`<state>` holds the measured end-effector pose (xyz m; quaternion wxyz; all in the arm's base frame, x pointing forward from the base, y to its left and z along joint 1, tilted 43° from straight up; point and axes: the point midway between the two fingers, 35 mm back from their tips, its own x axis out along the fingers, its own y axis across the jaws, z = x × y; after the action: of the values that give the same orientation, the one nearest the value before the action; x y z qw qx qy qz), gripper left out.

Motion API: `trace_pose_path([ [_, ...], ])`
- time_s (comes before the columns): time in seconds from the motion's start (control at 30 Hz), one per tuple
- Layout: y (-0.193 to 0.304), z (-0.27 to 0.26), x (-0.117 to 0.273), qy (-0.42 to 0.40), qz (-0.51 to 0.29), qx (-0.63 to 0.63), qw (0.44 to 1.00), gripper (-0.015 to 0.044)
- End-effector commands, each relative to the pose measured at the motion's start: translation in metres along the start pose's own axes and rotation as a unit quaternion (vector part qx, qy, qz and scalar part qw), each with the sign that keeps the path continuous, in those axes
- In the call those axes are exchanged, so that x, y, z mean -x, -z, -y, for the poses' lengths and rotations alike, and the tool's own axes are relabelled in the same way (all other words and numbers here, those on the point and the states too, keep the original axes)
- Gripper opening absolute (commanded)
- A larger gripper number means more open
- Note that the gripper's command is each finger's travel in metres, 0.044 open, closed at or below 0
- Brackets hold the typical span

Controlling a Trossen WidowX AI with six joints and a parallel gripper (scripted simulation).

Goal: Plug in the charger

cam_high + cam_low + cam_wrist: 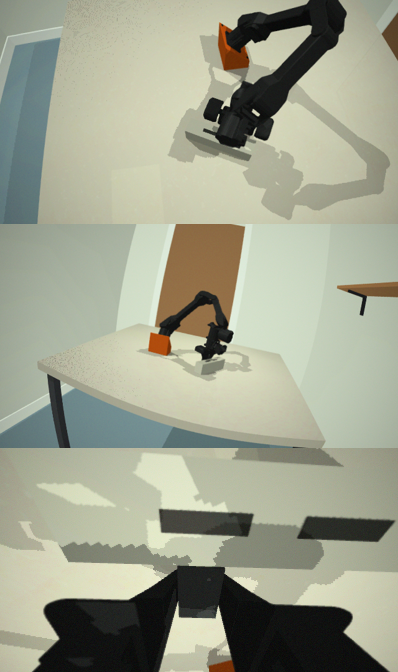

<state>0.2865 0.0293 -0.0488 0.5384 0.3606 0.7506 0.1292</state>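
The power strip [217, 146] [214, 367] [280, 493] is a pale grey block on the table. The wrist view shows two dark slots in its top, one slot [206, 523] near the middle and another slot [346, 529] at the right. My gripper [206, 358] [198, 573] is shut on the black charger [201, 590], low at the strip. In the wrist view the charger's far end overlaps the strip's near edge, below the middle slot. The prongs are not visible, and I cannot tell whether they touch the strip. In the top view the gripper body hides the charger.
The orange block [234, 59] [159, 344] [221, 667] stands around the arm's base on the table [124, 124] [242, 404]. The arm arches above the table between that block and the strip. Its shadows fall across the strip and tabletop.
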Motion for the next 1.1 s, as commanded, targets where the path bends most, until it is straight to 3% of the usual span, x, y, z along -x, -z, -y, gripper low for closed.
trace_pose_path([
  [0.0, -0.0085, 0.0002, -0.0004, -0.001, 0.007, 0.004, 1.000, 0.0000],
  [1.07, -0.0072, -0.0002, 0.0001, 0.000, -0.002, -0.002, 1.000, 0.0000],
])
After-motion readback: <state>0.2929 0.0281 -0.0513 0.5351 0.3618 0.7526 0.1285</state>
